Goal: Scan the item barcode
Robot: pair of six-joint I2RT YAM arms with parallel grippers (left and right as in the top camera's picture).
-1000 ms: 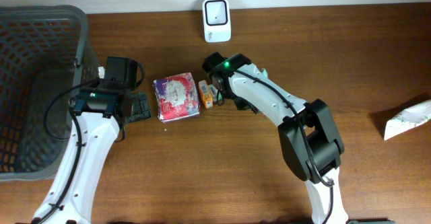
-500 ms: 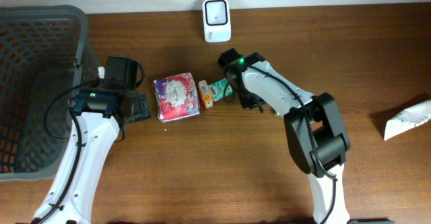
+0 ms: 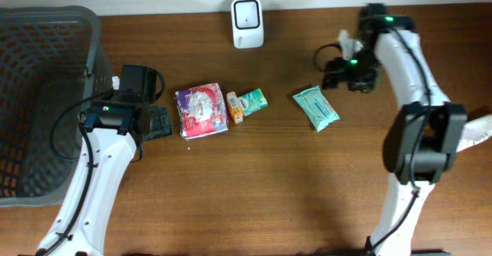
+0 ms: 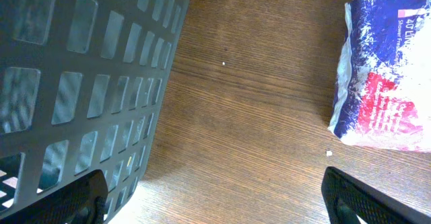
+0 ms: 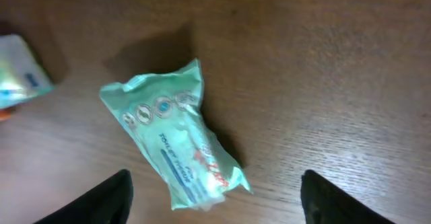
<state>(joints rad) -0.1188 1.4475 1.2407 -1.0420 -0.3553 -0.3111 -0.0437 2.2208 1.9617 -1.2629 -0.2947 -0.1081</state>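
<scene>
**Right arm after release.** A second ago the right gripper (image 5: 215, 190) is shut among the small goods beside the purple packet (image 3: 201, 111). Now it stands well to the right of that cluster, its fingers parted and holding nothing. The green packet (image 3: 315, 107) lies free on the table (image 3: 269, 187) directly beneath it, printed face upward and touching neither finger. The packet rests forward and to the right of the white scanner (image 3: 247, 13), well apart from it. No barcode shows on the upper face.

The packet appears to have been drawn out of the cluster and dropped. If so, the scan would call for a fresh grasp and a turn toward the scanner.

The left gripper (image 4: 222, 197) hangs wide open and empty between the basket (image 4: 81, 83) and the purple packet, unchanged.
</scene>
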